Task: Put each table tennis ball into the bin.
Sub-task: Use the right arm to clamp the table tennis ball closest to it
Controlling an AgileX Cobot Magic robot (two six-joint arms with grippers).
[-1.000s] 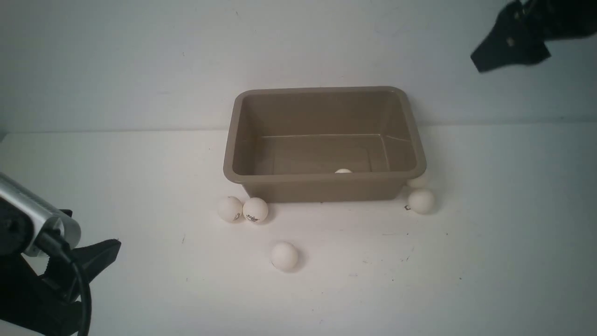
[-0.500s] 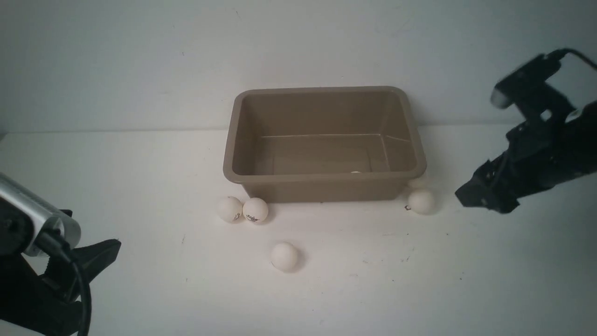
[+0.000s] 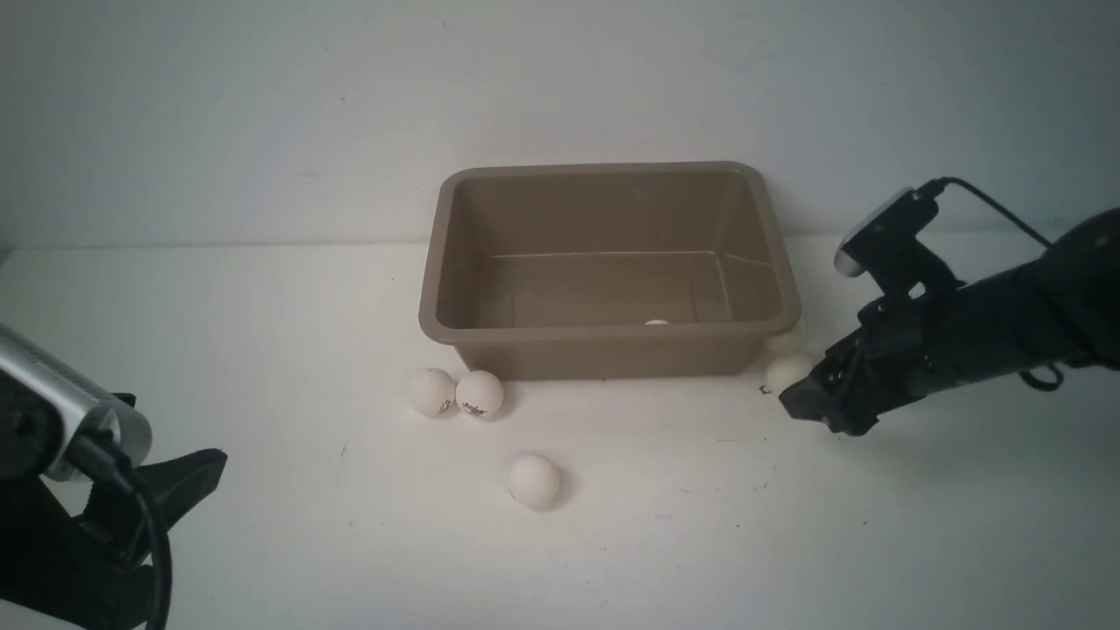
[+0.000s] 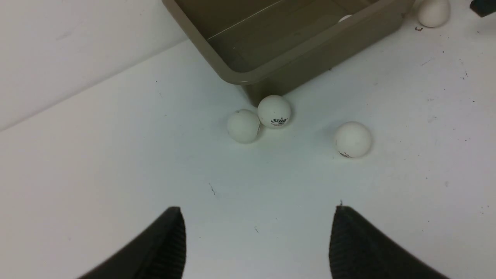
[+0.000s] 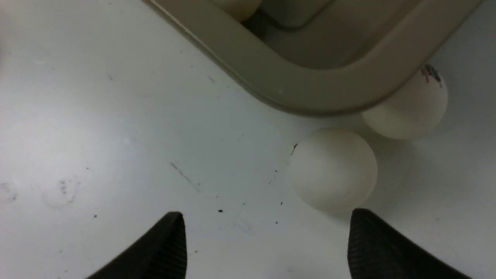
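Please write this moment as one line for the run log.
left gripper: open, empty | right gripper: open, empty, near corner ball | bin: one ball inside | table: five balls outside bin

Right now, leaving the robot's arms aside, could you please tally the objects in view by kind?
White table tennis balls: 6
Taupe-brown bin: 1
Total: 7
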